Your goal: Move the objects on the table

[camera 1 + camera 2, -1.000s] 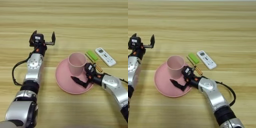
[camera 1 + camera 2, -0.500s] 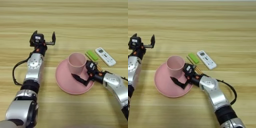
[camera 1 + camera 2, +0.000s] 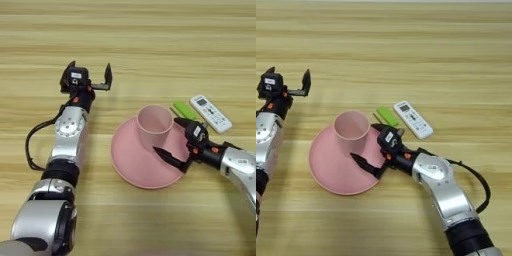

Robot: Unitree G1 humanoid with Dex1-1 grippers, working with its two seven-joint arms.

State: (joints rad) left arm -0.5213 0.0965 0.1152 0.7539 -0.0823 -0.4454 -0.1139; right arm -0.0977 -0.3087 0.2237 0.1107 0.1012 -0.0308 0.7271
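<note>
Nearest the robot, the right pincer sits over the right part of the pink plate. Its two black fingers are spread apart, one low over the plate surface, the other higher at the plate's right edge. It grips nothing. The finger tips lie just beside the base of the pink cup, but contact cannot be confirmed.

The pink cup stands upright, mouth up, on the plate's far portion. Just beyond the plate's right rim lies the green block, flat on the counter. A thin orange-handled screwdriver lies just left of the block, its handle end hidden under the right pincer. The white remote lies next to the block, on its right, at a slant, screen end farther away; the two are near each other, touching or not cannot be told.

Farther out on the left, the left pincer is held out over bare counter, fingers wide apart and empty, well apart from all the objects. That arm appears idle.

Assessment: the cup, remote and block are all resting and none is held. The right pincer looks to be rising away from the plate, so the work appears to be between two moves. Grasping, lifting and placing of objects other than the cup may remain, as far as can be judged.
</note>
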